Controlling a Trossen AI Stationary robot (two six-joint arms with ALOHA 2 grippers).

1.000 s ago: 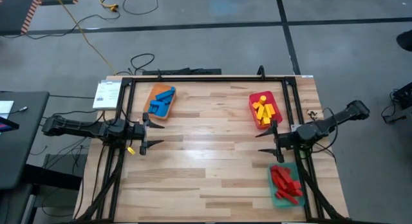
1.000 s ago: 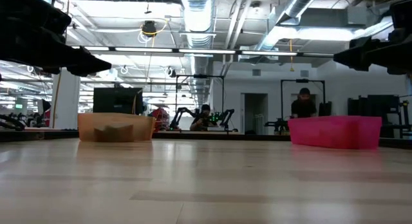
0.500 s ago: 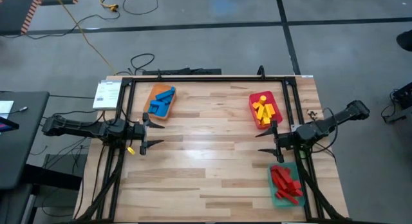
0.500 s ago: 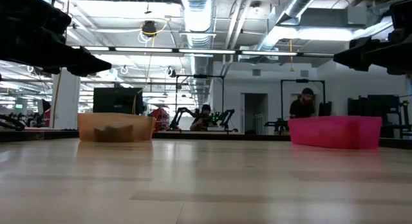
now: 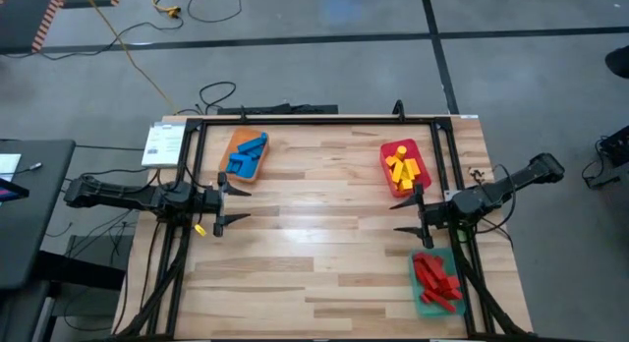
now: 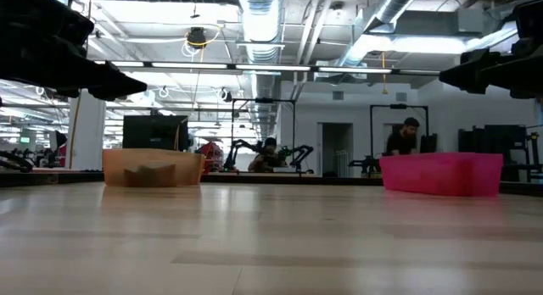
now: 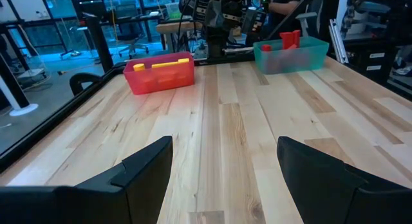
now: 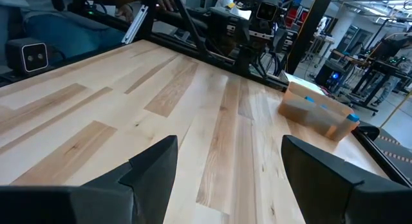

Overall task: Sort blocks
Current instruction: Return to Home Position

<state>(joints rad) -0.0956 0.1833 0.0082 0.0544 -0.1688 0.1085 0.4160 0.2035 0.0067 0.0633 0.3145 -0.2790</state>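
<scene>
Blocks point(image 5: 244, 153) sit sorted, likely light, rigid (grip across long sides) | left gripper point(image 7: 224, 156), right gripper point(image 8: 230, 153): wide open, empty.

The left arm lies stretched out level, reaching inward from the left side. The left hand point(image 5: 226, 199) faces the right arm, its fingers point(image 7: 138, 172) spread wide with nothing between them. The right arm angles inward from the right side. The right hand point(image 5: 413, 212) faces the left arm, its fingers point(image 8: 151, 169) likewise spread wide and empty. The two hands are well apart.
</scene>
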